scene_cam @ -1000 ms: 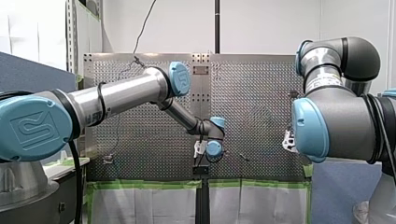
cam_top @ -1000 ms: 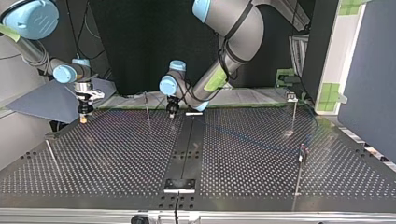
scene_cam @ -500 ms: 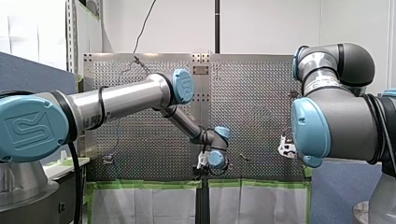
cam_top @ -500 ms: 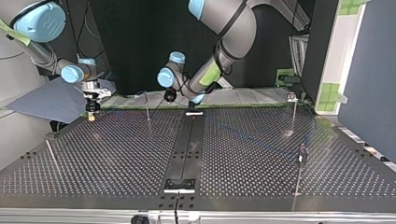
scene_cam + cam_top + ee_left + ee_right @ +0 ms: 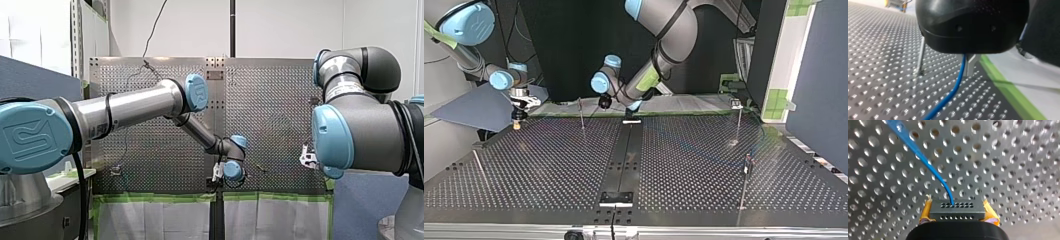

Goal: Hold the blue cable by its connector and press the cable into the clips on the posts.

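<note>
The blue cable (image 5: 923,157) ends in a dark connector block (image 5: 957,209) with rows of holes. My right gripper (image 5: 957,214) is shut on it between yellow pads (image 5: 926,212), low over the perforated table at the top view's left (image 5: 516,121). My left gripper (image 5: 966,70), black with metal fingers, is shut on the blue cable (image 5: 953,91), which hangs from between its fingers down to the table. It hovers near the table's far edge at the top view's middle (image 5: 602,103), beside a thin post (image 5: 920,56).
Thin posts stand on the perforated table (image 5: 549,165): one beside my left gripper (image 5: 581,115), two at the top view's right (image 5: 739,120) (image 5: 746,172), one at its left (image 5: 479,167). Green tape (image 5: 1008,90) lines the table's edge by my left gripper.
My left gripper has moved down and drawn back toward the table's far edge in the top view. My right gripper has shifted only slightly, still holding the connector.
</note>
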Controlling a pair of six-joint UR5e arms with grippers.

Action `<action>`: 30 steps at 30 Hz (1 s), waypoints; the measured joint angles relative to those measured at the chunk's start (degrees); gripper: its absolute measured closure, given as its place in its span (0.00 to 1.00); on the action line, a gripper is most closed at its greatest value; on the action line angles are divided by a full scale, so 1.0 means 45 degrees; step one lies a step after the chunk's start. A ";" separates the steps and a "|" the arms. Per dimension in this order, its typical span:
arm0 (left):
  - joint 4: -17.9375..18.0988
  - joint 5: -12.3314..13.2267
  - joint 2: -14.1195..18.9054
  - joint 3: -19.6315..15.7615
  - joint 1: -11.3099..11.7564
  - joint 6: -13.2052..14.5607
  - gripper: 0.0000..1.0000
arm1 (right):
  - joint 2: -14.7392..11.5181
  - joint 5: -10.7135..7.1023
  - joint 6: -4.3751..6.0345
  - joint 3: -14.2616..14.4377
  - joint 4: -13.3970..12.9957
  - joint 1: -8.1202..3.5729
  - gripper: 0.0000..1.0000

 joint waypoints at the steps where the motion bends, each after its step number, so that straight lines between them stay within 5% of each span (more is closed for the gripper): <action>1: 0.0035 -0.0026 0.0000 0.0058 0.0046 -0.0066 1.00 | 0.0002 0.0104 0.0005 0.0000 -0.0002 -0.0008 1.00; 7: 0.0037 -0.0028 0.0000 0.0360 0.0429 -0.0166 1.00 | 0.0027 0.0755 0.0019 -0.0015 -0.0033 -0.0052 1.00; 13: -0.0084 -0.0030 -0.0001 0.0464 0.0634 -0.0166 1.00 | 0.0041 0.0925 0.0023 -0.0019 -0.0057 -0.0077 1.00; 28: 0.0152 -0.0172 0.0012 0.0398 0.0636 -0.0002 1.00 | 0.0062 0.0248 0.0132 -0.0139 -0.0088 -0.0032 1.00; 29: 0.0223 -0.0202 0.0014 0.0380 0.0626 0.0069 0.86 | 0.0063 0.0227 0.0134 -0.0138 -0.0077 -0.0027 1.00; 30: 0.0304 -0.0200 0.0014 0.0358 0.0611 0.0148 0.86 | 0.0064 0.0205 0.0139 -0.0138 -0.0067 -0.0025 1.00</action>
